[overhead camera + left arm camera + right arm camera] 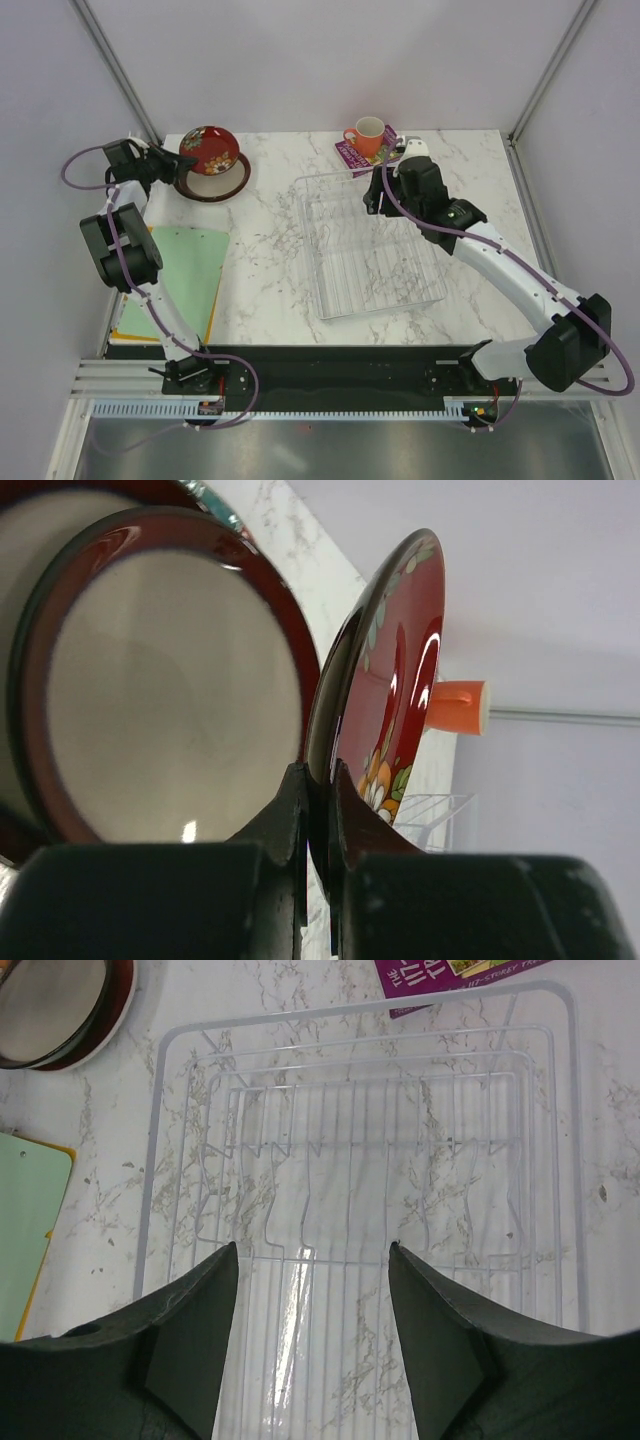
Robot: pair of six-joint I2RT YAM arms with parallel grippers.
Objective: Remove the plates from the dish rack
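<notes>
Right up against my left wrist camera, the left claw (318, 810) is pressed together on the lower rim of the red plate (395, 680), its two black fingers (285, 820) nipping the edge from either side. The plate stands almost on edge, its glossy flowered face turned toward the right of that view. Just beside it, on the left, I see the cream plate (170, 690) with its dark red rim (whether the two rims touch I cannot tell from here). From the top camera both sit at the far left corner of the bench (270, 270), with the red plate tilted over the cream one.

The dish rack (370, 240) lies on the right half of the bench, turned slightly askew and well apart from the plates. My right claw (312, 1260) hangs above the rack's far right part with its fingers spread wide, gripping nothing. Between them I see only the rack's thin ribs and the marble showing through. Just past the rack's far edge an orange cup (366, 135) stands on a purple booklet (352, 153). On the near left, beside the left arm, a green mat (185, 270) lies flat on the bench.
</notes>
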